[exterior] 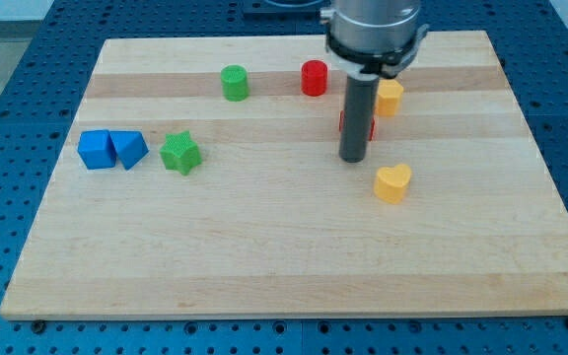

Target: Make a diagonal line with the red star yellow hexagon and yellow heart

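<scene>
The yellow heart lies right of the board's middle. The yellow hexagon sits above it near the view's top. The red star is mostly hidden behind my rod; only slivers of red show at its sides, just below and left of the hexagon. My tip rests on the board directly in front of the red star, up and left of the yellow heart, apart from it.
A red cylinder and a green cylinder stand near the view's top. A green star, a blue triangle and a blue cube sit in a row at the left.
</scene>
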Controlling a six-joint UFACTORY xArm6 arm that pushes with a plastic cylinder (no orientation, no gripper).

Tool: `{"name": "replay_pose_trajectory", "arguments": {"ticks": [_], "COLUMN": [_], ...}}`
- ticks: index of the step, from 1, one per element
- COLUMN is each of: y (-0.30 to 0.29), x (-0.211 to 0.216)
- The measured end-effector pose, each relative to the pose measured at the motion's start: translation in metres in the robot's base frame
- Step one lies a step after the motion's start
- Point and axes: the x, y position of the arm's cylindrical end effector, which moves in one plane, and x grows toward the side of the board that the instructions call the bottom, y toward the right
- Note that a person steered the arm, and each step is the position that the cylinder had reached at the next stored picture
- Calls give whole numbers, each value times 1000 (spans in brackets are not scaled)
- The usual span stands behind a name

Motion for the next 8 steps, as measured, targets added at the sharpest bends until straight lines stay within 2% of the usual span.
{"name": "replay_pose_trajectory", "arguments": {"ticks": [2,3,6,8], "y": [-52,-51,-31,14], "x": [-9,-24,-5,-15]}}
